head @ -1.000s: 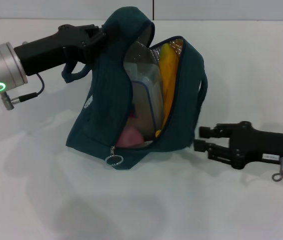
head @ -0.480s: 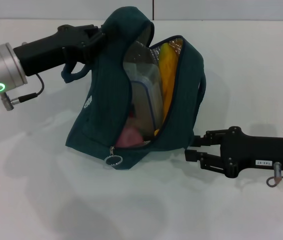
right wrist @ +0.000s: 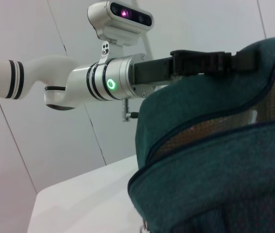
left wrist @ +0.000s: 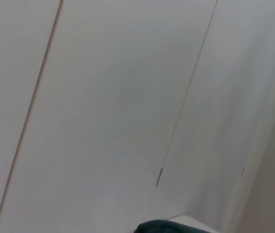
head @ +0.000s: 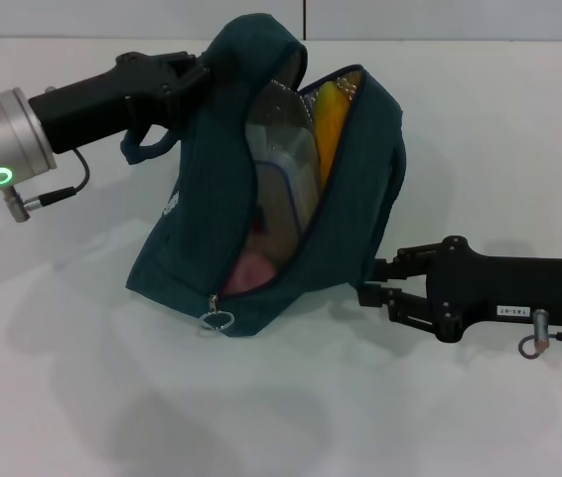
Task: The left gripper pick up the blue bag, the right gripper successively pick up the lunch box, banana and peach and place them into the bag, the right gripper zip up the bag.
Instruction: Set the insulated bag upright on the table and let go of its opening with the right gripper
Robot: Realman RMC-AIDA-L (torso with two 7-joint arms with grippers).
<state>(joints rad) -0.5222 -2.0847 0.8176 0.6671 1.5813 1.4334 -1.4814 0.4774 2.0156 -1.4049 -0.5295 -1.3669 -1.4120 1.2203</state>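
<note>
Holding the bag up by its top, the left gripper is clenched on the teal fabric near a handle, keeping the mouth gaping toward the camera. The bag is sitting tilted on the tabletop, with the box, the banana and a pink glimpse of the peach all showing inside against the foil lining. So the loading looks done, and zipping is the step in hand. The right gripper is lying low at the bag's right flank, fingers parted but closing, with the teal fabric between their tips. The zipper ring is dangling at the bottom of the opening, on the far side of the bag from that gripper. To do this well, I reckon the right gripper needs to be swinging round the front to that ring, pinching it squarely, then drawing it along the track while the left is keeping the fabric taut. The bag looks soft and slouchy, so slack cloth could be snagging the slider.
</note>
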